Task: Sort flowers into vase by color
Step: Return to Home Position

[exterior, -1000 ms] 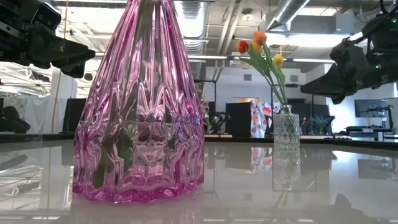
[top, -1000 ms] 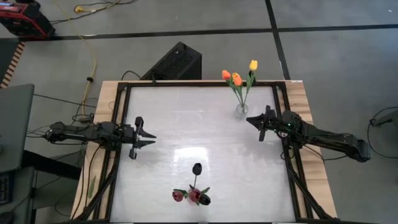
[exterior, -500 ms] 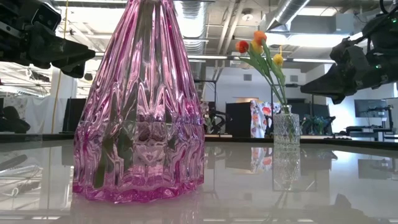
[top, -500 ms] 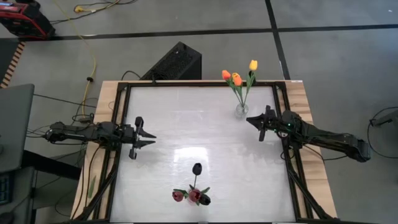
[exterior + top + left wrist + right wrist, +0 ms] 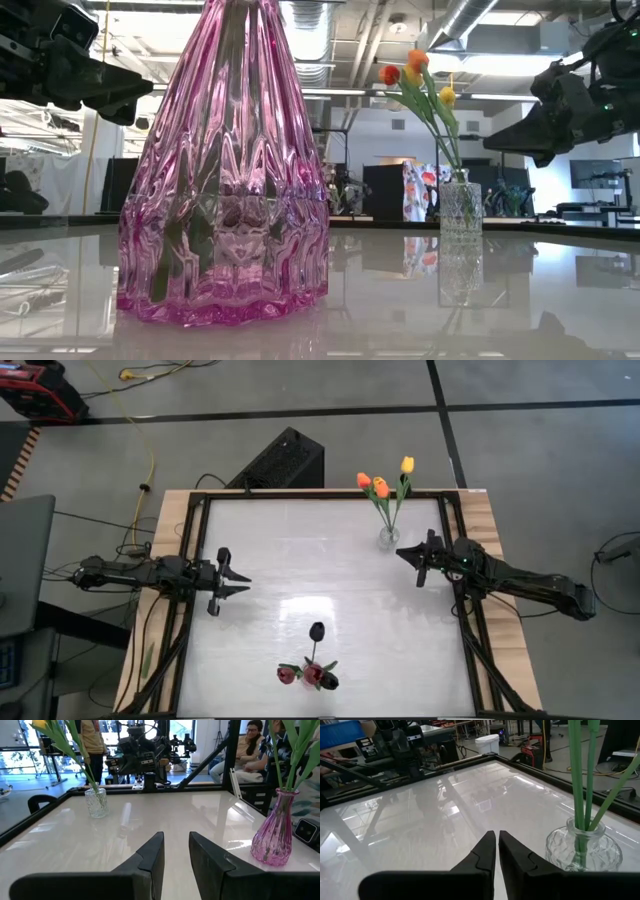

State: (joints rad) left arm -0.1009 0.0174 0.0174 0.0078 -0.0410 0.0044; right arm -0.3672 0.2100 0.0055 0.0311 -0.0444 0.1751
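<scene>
- Standing at the near edge of the worktop point(image 5: 300, 550), a ribbed pink vase point(image 5: 225, 200) is seen upright.
- Two dark red tulips point(image 5: 288, 674) and two near-black tulips point(image 5: 317, 630) are held in the pink vase. The red heads are spread low beside its mouth, and one near-black head is raised toward the middle of the worktop.
- Farther back and to the left of the pink vase, the left end effector point(image 5: 243, 583) is held above the worktop's left side. Its fingers are parted by a narrow gap, and nothing is gripped between them.
- Farther back again and to the right of the pink vase, the right end effector point(image 5: 400, 550) is held above the worktop. Its fingers are pressed almost together, with nothing between them.
- Farthest from the pink vase, toward the far right corner, a transparent vase point(image 5: 389, 537) is set upright.
- Two orange tulips point(image 5: 364, 480) and two yellow tulips point(image 5: 407, 464) are carried in the transparent vase. In the high view their heads are seen beyond the worktop's far edge, on the side away from the pink vase.
</scene>
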